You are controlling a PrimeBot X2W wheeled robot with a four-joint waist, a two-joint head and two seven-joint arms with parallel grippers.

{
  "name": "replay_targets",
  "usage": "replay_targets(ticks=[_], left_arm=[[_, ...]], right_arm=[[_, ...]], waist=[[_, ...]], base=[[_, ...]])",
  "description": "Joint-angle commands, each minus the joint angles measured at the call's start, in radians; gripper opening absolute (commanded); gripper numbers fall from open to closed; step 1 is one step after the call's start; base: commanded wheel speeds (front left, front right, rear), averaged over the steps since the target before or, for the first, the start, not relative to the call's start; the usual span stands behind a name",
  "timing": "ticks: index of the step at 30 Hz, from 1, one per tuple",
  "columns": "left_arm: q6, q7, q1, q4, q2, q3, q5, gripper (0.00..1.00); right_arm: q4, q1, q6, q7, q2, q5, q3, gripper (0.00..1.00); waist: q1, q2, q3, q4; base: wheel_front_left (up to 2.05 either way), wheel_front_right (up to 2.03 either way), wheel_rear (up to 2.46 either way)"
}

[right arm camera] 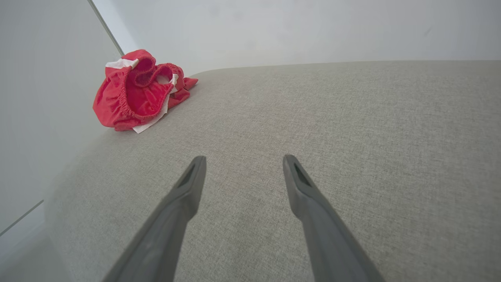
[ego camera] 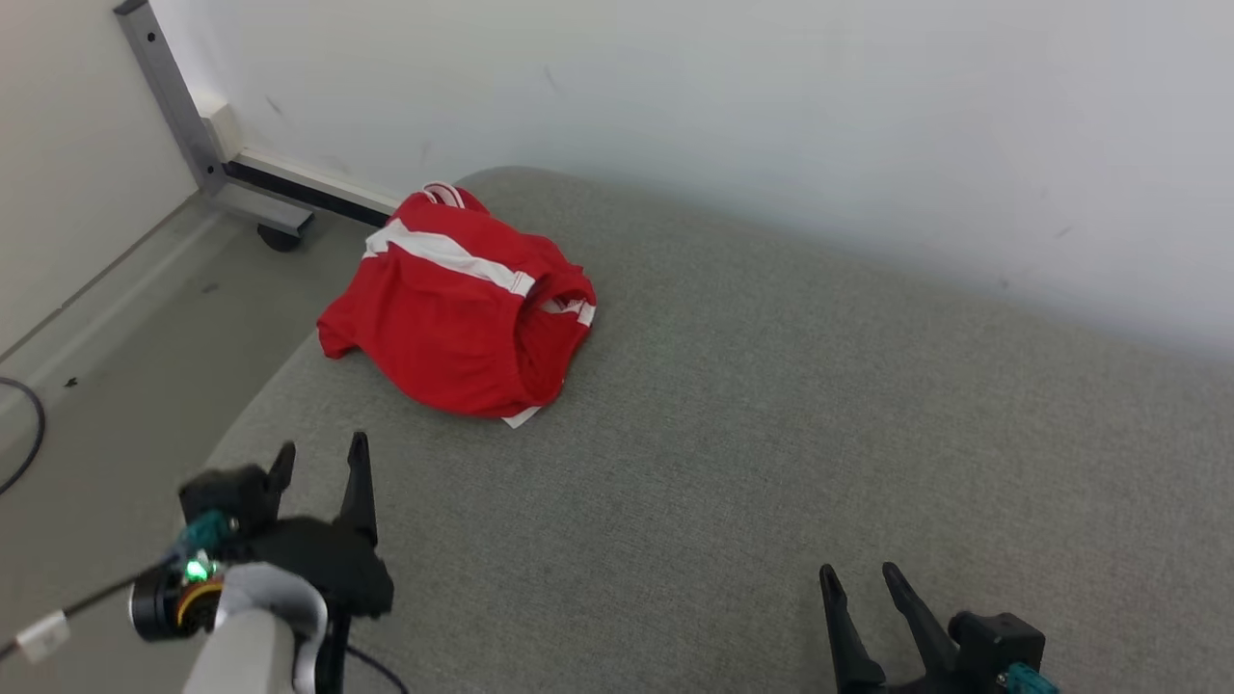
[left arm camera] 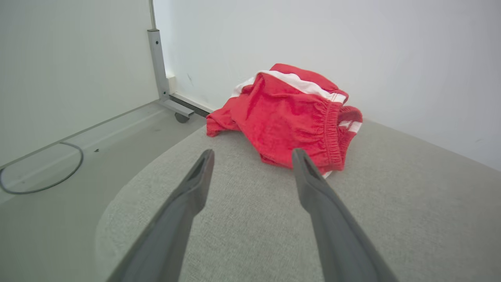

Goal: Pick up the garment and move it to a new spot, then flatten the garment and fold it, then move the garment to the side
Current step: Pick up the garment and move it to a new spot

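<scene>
The garment point(ego camera: 453, 304) is a pair of red shorts with white stripes and an elastic waistband, lying crumpled near the far left corner of the grey fabric surface point(ego camera: 771, 434). My left gripper point(ego camera: 323, 453) stands open at the lower left, a short way in front of the shorts and apart from them. In the left wrist view the garment point(left arm camera: 289, 117) lies just beyond my open left gripper point(left arm camera: 252, 154). My right gripper point(ego camera: 858, 573) is open at the lower right, far from the cloth. The right wrist view has the garment point(right arm camera: 133, 92) at the upper left, well beyond the open right gripper point(right arm camera: 242, 160).
A white wall point(ego camera: 771, 116) runs behind the surface. On the left the surface's rounded edge drops to a grey floor point(ego camera: 125, 386), where a metal frame leg with a caster point(ego camera: 280, 236) stands and a dark cable point(ego camera: 29, 434) curves. Bare fabric stretches to the right of the shorts.
</scene>
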Motion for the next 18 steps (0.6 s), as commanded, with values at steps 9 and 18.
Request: replay_targets(ticks=[9,18], left_arm=[[-0.018,0.149,-0.358,0.224,0.075,0.056,-0.133,1.00],[-0.026,0.258,-0.492,0.333,0.157,0.094,-0.226,1.00]], right_arm=[[-0.148,-0.018,-0.002,0.102,0.000,-0.097,-0.019,1.00],[-0.293,0.007,-0.002,0.174,0.002,-0.132,-0.040,1.00]], waist=[[0.0000,0.0000,0.188,-0.183],[0.0000,0.0000,0.294,-0.312]], base=[[0.00,0.00,0.00],[0.00,0.00,0.00]])
